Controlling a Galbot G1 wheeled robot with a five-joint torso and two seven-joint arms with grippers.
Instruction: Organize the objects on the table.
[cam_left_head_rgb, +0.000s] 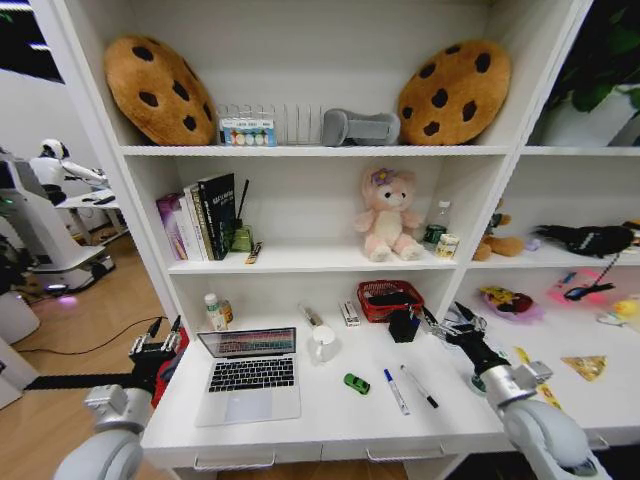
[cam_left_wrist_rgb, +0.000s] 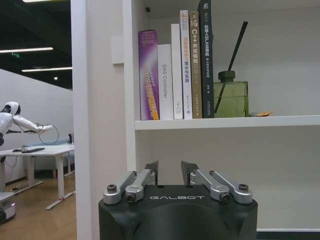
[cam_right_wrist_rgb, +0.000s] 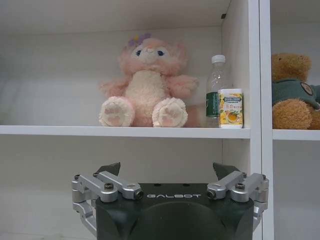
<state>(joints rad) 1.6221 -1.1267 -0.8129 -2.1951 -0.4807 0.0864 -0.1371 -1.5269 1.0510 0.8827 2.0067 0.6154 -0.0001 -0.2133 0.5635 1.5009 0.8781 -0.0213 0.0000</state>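
Observation:
An open silver laptop (cam_left_head_rgb: 248, 375) sits at the left of the white table (cam_left_head_rgb: 330, 418). To its right lie a tiny green toy car (cam_left_head_rgb: 356, 383), a blue-capped pen (cam_left_head_rgb: 396, 390) and a black-capped pen (cam_left_head_rgb: 420, 386). My left gripper (cam_left_head_rgb: 162, 332) hovers off the table's left end, beside the laptop, mostly closed and holding nothing. In the left wrist view this gripper (cam_left_wrist_rgb: 169, 170) faces the shelf of books. My right gripper (cam_left_head_rgb: 450, 318) hangs open above the table's back right, beyond the pens. The right wrist view has that gripper (cam_right_wrist_rgb: 169, 170) spread wide toward the pink plush bear (cam_right_wrist_rgb: 146, 82).
A white mug (cam_left_head_rgb: 322, 344), a red basket (cam_left_head_rgb: 389, 299), a black holder (cam_left_head_rgb: 403, 325) and a small bottle (cam_left_head_rgb: 213, 312) stand along the back of the table. Shelves above hold books (cam_left_head_rgb: 200, 215) and cookie cushions (cam_left_head_rgb: 160, 88). Toys and packets lie to the right.

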